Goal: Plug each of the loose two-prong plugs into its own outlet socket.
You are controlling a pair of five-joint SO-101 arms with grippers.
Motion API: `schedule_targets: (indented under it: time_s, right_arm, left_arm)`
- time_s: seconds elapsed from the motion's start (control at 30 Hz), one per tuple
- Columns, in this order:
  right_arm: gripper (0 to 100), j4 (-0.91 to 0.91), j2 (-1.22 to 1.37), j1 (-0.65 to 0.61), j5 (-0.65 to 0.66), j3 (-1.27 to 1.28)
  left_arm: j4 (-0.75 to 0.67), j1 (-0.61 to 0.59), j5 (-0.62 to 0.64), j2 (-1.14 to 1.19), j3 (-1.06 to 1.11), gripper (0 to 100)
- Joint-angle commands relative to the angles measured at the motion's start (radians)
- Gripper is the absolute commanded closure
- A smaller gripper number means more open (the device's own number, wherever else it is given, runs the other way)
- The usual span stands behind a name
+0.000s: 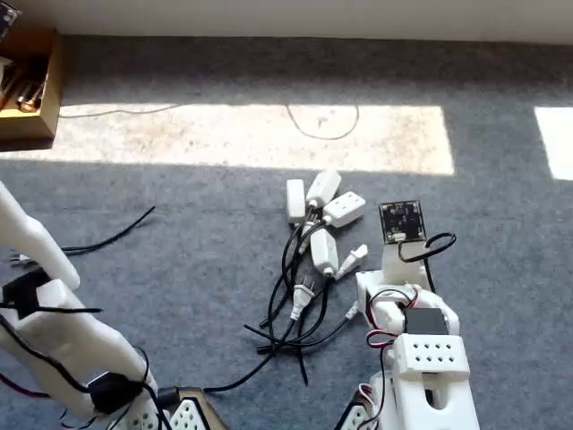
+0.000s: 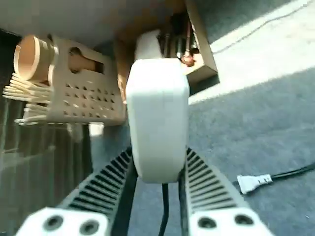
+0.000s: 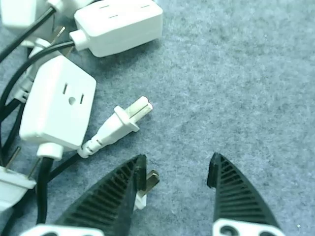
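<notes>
We see grey short-pile carpet with a sunlit band, and a wooden box far left. The left gripper has ribbed black jaws clamped on a smooth, rounded white socket block, held off the carpet near the box. At centre, white sockets and two-prong plugs lie among tangled black cords. The right gripper has its jaws apart, low over the carpet and just beside one flat-pronged white plug.

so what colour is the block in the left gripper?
White. The block shows best in the left wrist view.
</notes>
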Motion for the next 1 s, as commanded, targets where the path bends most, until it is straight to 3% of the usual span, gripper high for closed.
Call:
schedule_targets:
  time_s: [0.0,0.1,0.17,0.23,0.37,0.47,0.57,0.73,0.87,0.97]
  right_arm:
    - [78.6,-0.019,-0.016,-0.007,0.008,-0.007]
    - [78.6,-0.019,-0.016,-0.007,0.008,-0.007]
    - [78.6,-0.019,-0.016,-0.007,0.008,-0.007]
    - [78.6,-0.019,-0.016,-0.005,0.008,-0.007]
    - [78.6,-0.019,-0.016,-0.005,0.008,-0.007]
    - [78.6,-0.019,-0.016,-0.005,0.008,-0.007]
    - [78.6,-0.019,-0.016,-0.007,0.008,-0.007]
    - [78.6,-0.019,-0.016,-0.007,0.008,-0.007]
    - [78.6,-0.019,-0.015,-0.007,0.008,-0.005]
    - [78.6,-0.019,-0.013,-0.010,0.008,-0.005]
  left_arm:
    - [0.009,0.001,0.008,-0.242,0.579,100]
    - [0.005,0.085,-0.012,-0.519,1.075,100]
    - [-0.020,0.166,-0.092,-0.733,1.399,100]
    - [-0.184,0.228,-0.107,-0.958,1.724,100]
    - [-0.660,0.231,-0.170,-1.374,2.333,100]
    - [-0.732,0.191,-0.293,-1.629,2.664,100]
    - [-0.664,0.151,-0.279,-1.827,2.796,100]
    - [-0.330,0.176,-0.107,-2.061,2.723,98]
    - [-0.325,0.229,-0.018,-2.075,2.687,83]
    - [-0.325,0.266,-0.018,-2.000,2.628,82]
